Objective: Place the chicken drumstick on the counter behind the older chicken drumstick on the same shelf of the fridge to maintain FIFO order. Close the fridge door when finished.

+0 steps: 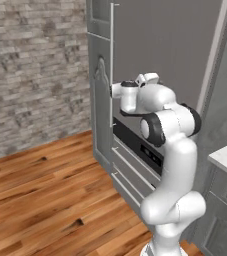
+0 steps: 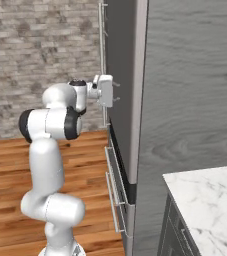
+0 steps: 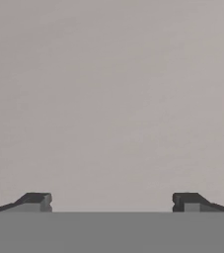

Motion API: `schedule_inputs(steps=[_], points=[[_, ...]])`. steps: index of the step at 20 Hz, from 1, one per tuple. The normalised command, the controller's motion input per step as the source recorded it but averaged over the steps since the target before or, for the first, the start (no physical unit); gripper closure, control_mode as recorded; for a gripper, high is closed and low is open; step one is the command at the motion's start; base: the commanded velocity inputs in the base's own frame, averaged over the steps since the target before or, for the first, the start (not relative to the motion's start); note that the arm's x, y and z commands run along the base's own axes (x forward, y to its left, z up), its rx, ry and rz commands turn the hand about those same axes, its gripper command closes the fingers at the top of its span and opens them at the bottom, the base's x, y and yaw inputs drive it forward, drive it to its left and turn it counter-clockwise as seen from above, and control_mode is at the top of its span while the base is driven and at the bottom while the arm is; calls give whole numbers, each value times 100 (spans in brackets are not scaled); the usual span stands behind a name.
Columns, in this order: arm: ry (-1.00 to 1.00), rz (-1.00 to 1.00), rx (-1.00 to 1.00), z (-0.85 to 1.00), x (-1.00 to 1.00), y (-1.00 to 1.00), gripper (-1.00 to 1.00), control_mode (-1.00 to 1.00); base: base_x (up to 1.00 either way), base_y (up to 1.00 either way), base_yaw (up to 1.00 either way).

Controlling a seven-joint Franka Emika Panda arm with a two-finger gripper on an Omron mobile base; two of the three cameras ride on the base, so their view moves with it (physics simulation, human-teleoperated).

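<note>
I see the end effector (image 2: 116,92) spread wide with nothing in it, its 2 fingertips (image 3: 34,201) far apart, facing the plain grey fridge door (image 2: 120,75), close to its handle (image 2: 104,60). A corner of the marble desk (image 2: 210,200) lies near right; I cannot see either drumstick.

My two base cameras sit behind the arm (image 1: 171,165) at seven and five o'clock, sharing the fridge door (image 2: 121,90); my hand camera faces it close.

Arm (image 2: 50,150) raised, elbow bent, jaws wide apart, empty
</note>
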Motion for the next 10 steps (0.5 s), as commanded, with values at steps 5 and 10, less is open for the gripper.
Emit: schedule_inputs(steps=[5, 10], points=[[-13, -6, 3, -9, -13, -68, -100, -100, 0, 0, 0], [-20, -2, 4, -20, -49, -74, -100, -100, 0, 0, 0]])
